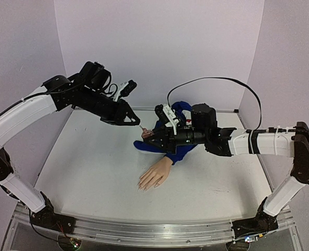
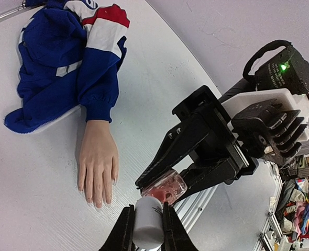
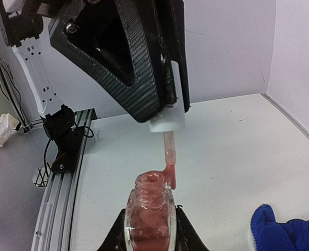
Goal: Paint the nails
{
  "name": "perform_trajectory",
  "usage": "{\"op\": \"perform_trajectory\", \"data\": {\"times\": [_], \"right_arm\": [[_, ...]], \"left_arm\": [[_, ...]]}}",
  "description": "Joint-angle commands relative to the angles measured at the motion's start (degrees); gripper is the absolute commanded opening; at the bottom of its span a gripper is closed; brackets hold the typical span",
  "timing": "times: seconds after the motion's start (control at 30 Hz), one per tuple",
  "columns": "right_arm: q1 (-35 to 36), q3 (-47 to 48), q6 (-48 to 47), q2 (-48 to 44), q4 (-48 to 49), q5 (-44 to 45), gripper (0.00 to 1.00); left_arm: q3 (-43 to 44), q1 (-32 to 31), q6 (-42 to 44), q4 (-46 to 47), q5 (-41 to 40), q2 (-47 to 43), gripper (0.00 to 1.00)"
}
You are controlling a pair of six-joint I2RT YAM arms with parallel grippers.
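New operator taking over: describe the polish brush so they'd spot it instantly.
Just behind the mannequin hand, the left gripper pinches a white cap. The brush hangs from that cap: a thin pink-wet stem, unlike the squat open polish bottle beside its tip.

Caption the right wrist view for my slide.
Left claw holds the wet brush at the rim of the open polish bottle gripped by the right claw.

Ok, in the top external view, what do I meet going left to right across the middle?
The left gripper pinching the brush cap → polish bottle → right gripper clamping it. The mannequin hand and blue jacket span those positions, so I've left them out.
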Motion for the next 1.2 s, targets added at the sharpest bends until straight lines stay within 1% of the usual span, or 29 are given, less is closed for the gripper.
{"op": "perform_trajectory", "data": {"times": [0.0, 0.23, 0.4, 0.5, 0.6, 0.63, 0.73, 0.9, 1.03, 1.17], "right_arm": [[0.3, -0.5, -0.4, -2.5, 4.5, 1.2, 0.0], [0.0, -7.1, -1.1, -9.0, 5.4, 9.7, 0.0], [-1.5, -13.6, -3.0, -17.1, 5.0, 18.5, 0.0], [-2.0, -16.1, -7.5, -22.4, 2.3, 22.9, 0.0], [-2.3, -16.8, -10.8, -27.3, -1.6, 27.3, 0.0], [-2.5, -17.2, -11.6, -28.9, -2.6, 28.5, 0.0], [-2.7, -18.5, -14.2, -32.7, -4.3, 31.7, 0.0], [-3.4, -19.3, -16.2, -35.4, -6.6, 33.9, 0.0], [-3.5, -18.8, -17.0, -35.3, -8.3, 33.6, 0.0], [-3.6, -18.8, -17.2, -34.8, -8.7, 32.8, 0.0]], "left_arm": [[1.7, 0.3, 1.4, 0.0, -1.7, -3.3, 0.0], [-0.7, 0.8, 1.0, 0.1, -2.7, -5.2, 0.0], [-5.8, 0.8, -0.6, 1.1, -3.6, -6.8, 0.0], [-10.9, 0.8, -3.1, 3.1, -4.8, -8.0, 0.0], [-17.8, 0.1, -7.1, 8.1, -5.7, -9.5, 0.0], [-20.1, -0.6, -8.4, 9.5, -7.1, -10.0, 0.0], [-26.4, -4.5, -12.2, 13.9, -14.8, -10.7, 0.0], [-37.7, -8.7, -20.9, 26.3, -20.8, -11.4, 0.0], [-41.7, -9.6, -24.3, 28.1, -25.1, -11.2, 0.0], [-43.0, -9.9, -25.0, 30.3, -25.3, -8.2, 0.0]]}}
